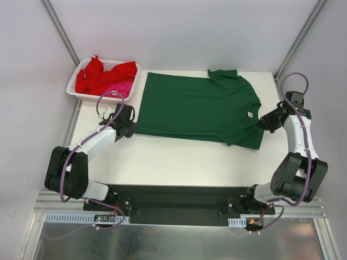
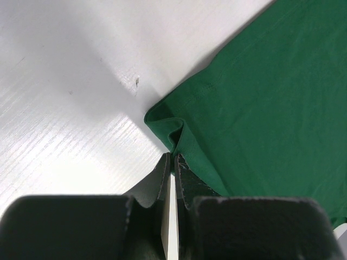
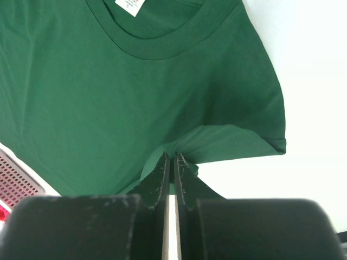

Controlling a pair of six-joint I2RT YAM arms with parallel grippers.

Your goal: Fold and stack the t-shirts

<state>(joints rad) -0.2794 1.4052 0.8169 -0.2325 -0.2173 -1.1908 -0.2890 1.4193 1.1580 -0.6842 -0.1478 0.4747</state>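
Note:
A dark green t-shirt [image 1: 198, 108] lies spread flat across the white table, its neck with a white label [image 1: 248, 114] pointing right. My left gripper [image 1: 130, 128] is shut on the shirt's near-left hem corner [image 2: 172, 142], the cloth puckered between the jaws. On the other side my right gripper [image 1: 262, 122] pinches the green fabric [image 3: 179, 146] near the shoulder, just below the collar [image 3: 157, 51]. Red t-shirts [image 1: 95, 76] and a magenta-pink one [image 1: 119, 88] are bunched in the white basket.
The white mesh basket [image 1: 76, 93] stands at the back left, close to the shirt's far-left corner. A metal frame post [image 1: 62, 32] rises behind it, another at the back right [image 1: 301, 35]. The black arm mount [image 1: 173, 203] runs along the near edge.

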